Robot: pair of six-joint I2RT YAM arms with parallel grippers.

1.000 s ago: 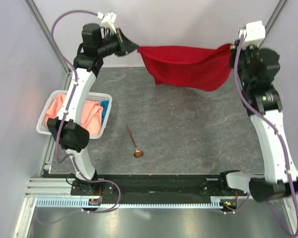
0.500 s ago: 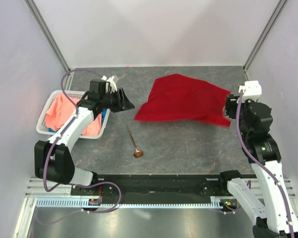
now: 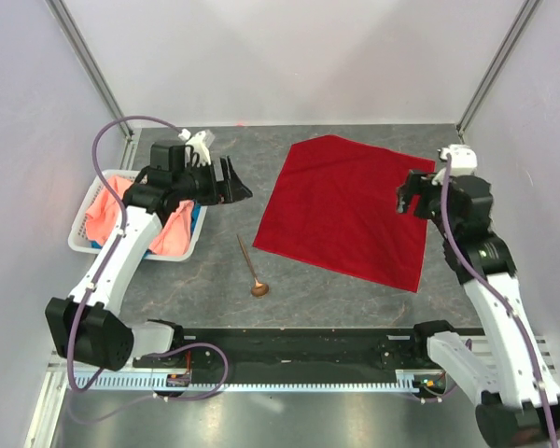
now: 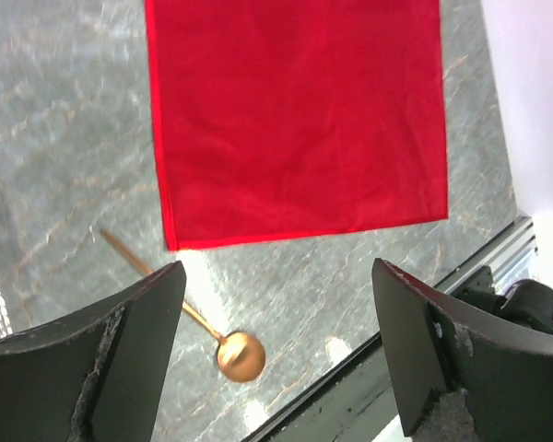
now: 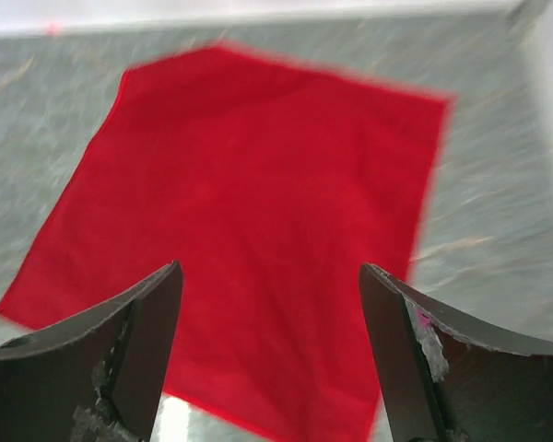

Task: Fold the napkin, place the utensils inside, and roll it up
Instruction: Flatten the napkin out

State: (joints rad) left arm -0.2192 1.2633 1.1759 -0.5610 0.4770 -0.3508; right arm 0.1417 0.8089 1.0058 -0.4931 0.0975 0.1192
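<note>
Napkin (image 3: 345, 210) now flat on table (image 3: 336, 299); L pincer (image 3: 235, 184), R pincer (image 3: 409, 198) released it

The napkin (image 3: 347, 207) is showing a plain deep red. The spoon (image 3: 252, 271), at 7 o'clock from it, is gleaming copper-brown. The table (image 3: 336, 299) is showing dark grey, marbled with pale veins. At 9 o'clock the basket (image 3: 82, 245) is showing a white lattice, with a salmon-pink cloth (image 3: 103, 210) and a blue cloth (image 3: 197, 212) peeking out inside. The left arm (image 3: 121, 252) and right arm (image 3: 504, 299) are showing white and black, with purple cables (image 3: 131, 119) trailing. The left gripper (image 4: 278, 265) and right gripper (image 5: 269, 268) are showing black fingers with pale scuffs. The walls (image 3: 289, 56) are reading pale lilac-white.
</note>
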